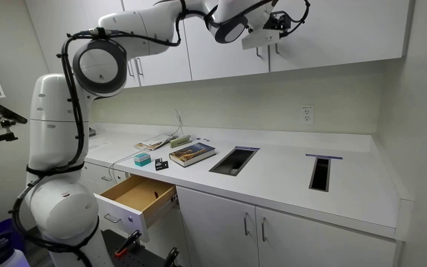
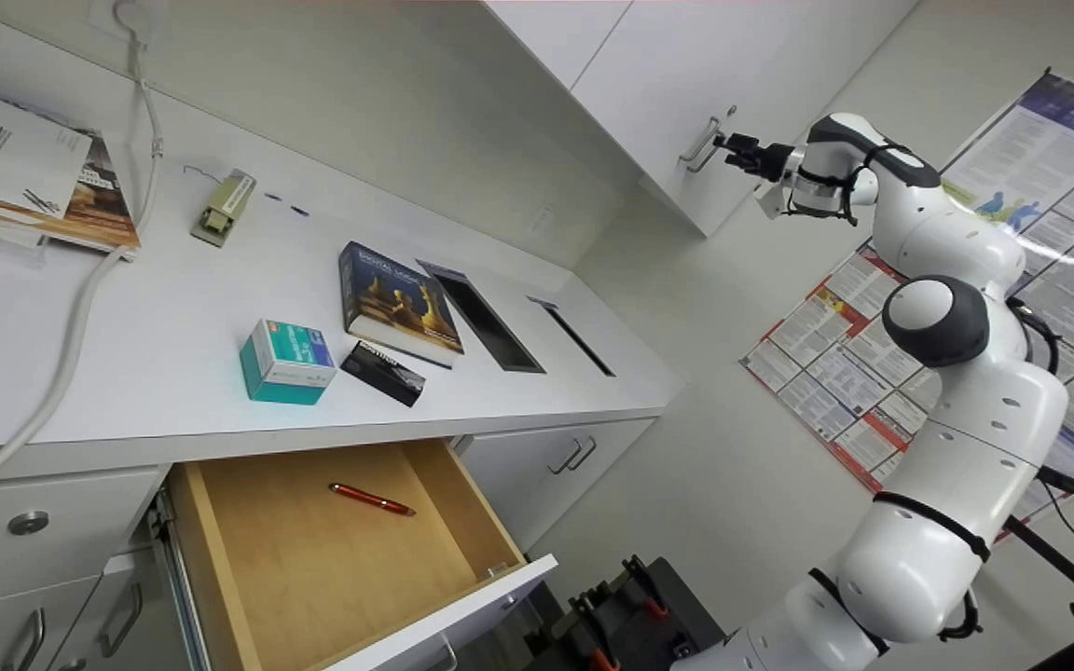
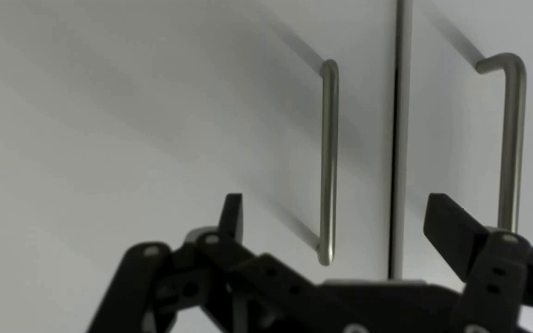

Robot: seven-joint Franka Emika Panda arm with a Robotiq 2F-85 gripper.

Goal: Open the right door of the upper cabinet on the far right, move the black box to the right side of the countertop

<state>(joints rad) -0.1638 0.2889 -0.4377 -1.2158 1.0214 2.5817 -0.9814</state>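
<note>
In an exterior view, the counter (image 1: 276, 167) spans the middle of the frame. The arm (image 1: 58, 107) stands at left and extends to upper right, where the right door (image 1: 339, 33) is closed. The gripper (image 3: 330, 210) is at the bottom of the wrist view. Its fingers (image 3: 232, 217) are spread wide, to either side of the left-hand handle (image 3: 329, 162); the finger at right hides the lower end of the right-hand handle (image 3: 512, 138). Contact cannot be determined. In both exterior views, left of center on the counter, lie the book (image 2: 402, 308), the teal box (image 2: 290, 359) and, just beside both, the black box (image 2: 383, 373).
</note>
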